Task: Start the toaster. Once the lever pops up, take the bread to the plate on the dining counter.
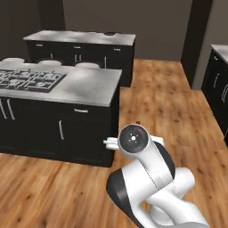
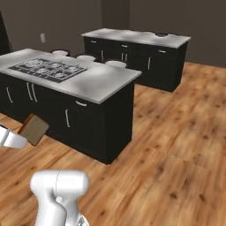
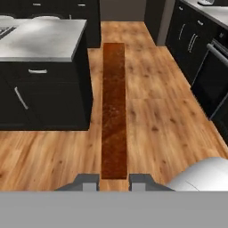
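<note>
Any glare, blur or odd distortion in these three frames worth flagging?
Left base view: soft glare patches on the cooktop island, slight overall blur. Right base view: same sheen, bread readable. Hand view: bread seen edge-on, stretched into a long strip between the tool tips.

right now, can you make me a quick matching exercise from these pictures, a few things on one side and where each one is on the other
Things:
1. bread
2. gas cooktop
3. wood floor
4. far counter

Places:
A. set into the grey top of the near island
B. edge-on between the tool's fingertips
C. in front of the dark back wall
D. under and around both islands

Pairs: 1-B, 2-A, 3-D, 4-C
</note>
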Controlling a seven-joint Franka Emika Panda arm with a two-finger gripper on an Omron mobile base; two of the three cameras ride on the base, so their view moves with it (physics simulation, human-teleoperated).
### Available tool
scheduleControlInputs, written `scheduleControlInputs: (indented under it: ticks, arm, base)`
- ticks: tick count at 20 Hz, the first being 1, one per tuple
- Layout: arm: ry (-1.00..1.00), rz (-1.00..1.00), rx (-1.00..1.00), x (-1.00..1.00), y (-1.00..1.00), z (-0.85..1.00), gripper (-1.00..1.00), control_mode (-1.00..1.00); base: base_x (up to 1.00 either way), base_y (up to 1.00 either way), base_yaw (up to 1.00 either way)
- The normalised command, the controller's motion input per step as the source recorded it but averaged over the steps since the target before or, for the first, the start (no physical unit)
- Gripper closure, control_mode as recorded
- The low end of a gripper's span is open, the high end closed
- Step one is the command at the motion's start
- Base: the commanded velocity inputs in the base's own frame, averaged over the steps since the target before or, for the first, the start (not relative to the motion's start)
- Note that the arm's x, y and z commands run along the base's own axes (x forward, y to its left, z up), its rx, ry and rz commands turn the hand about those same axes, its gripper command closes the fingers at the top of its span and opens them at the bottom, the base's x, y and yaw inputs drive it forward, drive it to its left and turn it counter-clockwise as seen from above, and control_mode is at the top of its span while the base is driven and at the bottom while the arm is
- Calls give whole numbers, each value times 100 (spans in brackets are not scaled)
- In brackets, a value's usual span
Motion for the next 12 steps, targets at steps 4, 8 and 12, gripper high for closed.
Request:
scheduleControlInputs:
  ticks: [4, 8, 12]
  arm:
    - [0, 0, 0, 0, 0, 0, 100, 100]
    - [0, 0, 0, 0, 0, 0, 100, 100]
    - [0, 0, 0, 0, 0, 0, 100, 100]
  base:
    - [100, -72, 9]
    - [100, -73, 5]
    - [100, -70, 0]
